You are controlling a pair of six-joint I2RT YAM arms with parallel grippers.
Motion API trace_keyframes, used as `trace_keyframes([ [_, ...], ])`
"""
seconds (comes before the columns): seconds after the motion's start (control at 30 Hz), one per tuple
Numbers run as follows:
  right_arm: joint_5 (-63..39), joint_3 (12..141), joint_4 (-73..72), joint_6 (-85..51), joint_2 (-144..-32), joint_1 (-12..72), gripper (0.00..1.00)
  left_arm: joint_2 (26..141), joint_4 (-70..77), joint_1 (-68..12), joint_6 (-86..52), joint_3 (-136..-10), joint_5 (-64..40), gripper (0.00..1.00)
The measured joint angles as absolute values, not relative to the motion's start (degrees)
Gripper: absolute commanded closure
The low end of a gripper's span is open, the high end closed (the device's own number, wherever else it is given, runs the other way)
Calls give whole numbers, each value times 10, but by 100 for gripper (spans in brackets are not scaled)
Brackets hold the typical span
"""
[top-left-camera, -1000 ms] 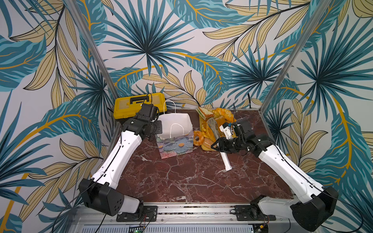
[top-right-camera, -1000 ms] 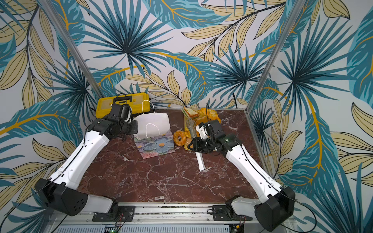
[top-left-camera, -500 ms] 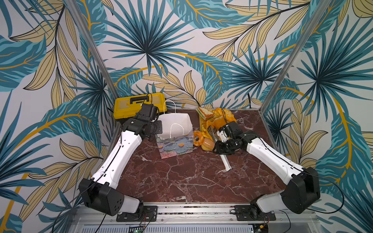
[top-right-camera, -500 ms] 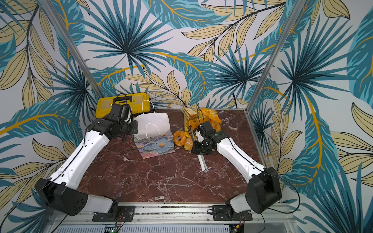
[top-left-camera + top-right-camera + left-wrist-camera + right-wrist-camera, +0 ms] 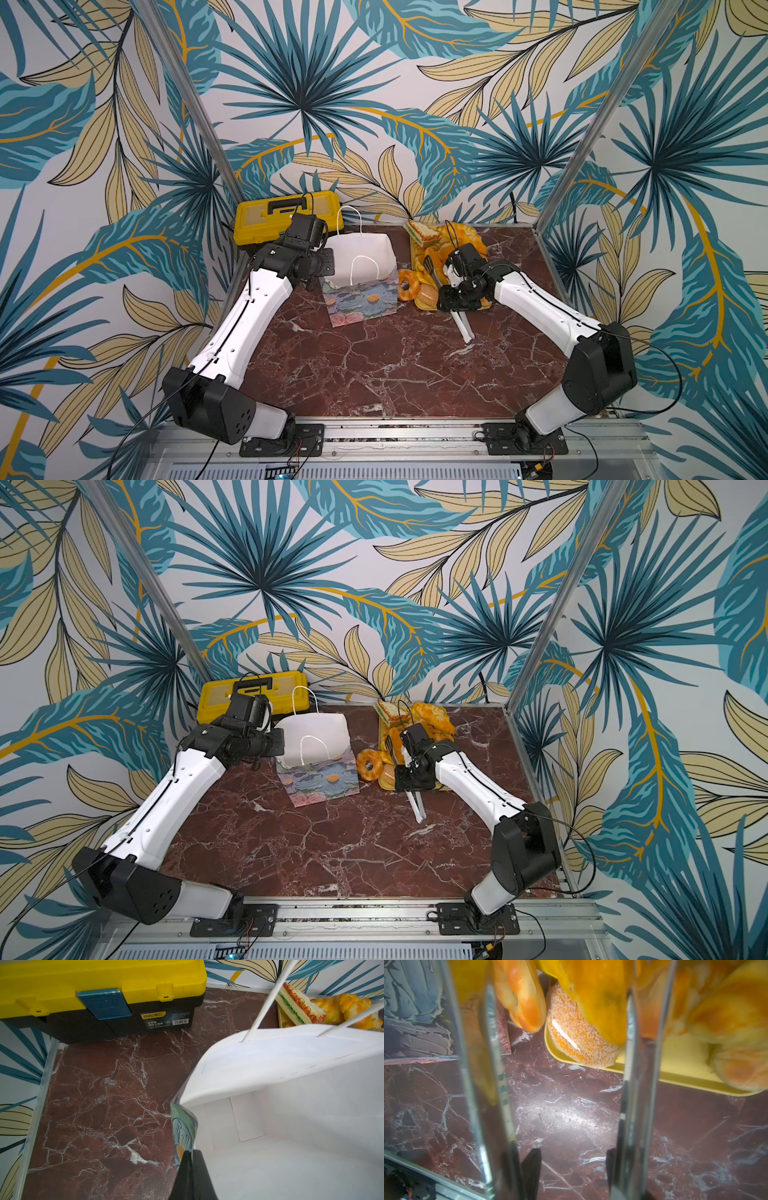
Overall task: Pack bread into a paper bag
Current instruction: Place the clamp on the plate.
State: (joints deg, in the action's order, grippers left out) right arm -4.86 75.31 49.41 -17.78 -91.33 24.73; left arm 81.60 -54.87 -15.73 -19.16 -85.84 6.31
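Note:
The paper bag (image 5: 361,257) (image 5: 311,737) stands open at the back, showing its white lining (image 5: 270,1084). My left gripper (image 5: 328,266) (image 5: 192,1159) is shut on the bag's left rim. Bread lies on a yellow tray (image 5: 424,306) to the bag's right: a ring doughnut (image 5: 408,283) (image 5: 521,997), a sesame bun (image 5: 577,1043), a sandwich (image 5: 423,232) (image 5: 299,1007) and croissants (image 5: 465,232). My right gripper (image 5: 457,299) (image 5: 571,1157) holds metal tongs (image 5: 463,328) (image 5: 417,806) over the tray's front edge. The tongs' blades stand apart on either side of a yellow-orange piece of bread (image 5: 596,991).
A yellow-and-black toolbox (image 5: 266,216) (image 5: 104,980) sits at the back left, behind my left arm. The doughnut leans against the bag's right side. Metal frame posts mark the back corners. Brown marble table (image 5: 374,374) stretches toward the front.
The right arm has swung its elbow in to the left and turned its wrist, staying over the tray's front edge. Its jaws have widened and the tongs have spread. The left arm and bag are still.

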Motion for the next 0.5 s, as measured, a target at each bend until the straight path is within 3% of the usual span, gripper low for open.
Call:
trace_keyframes([
  [0.5, -16, 812, 511, -158, -1007, 247, 42, 816, -546, -157, -199, -855, 45, 100],
])
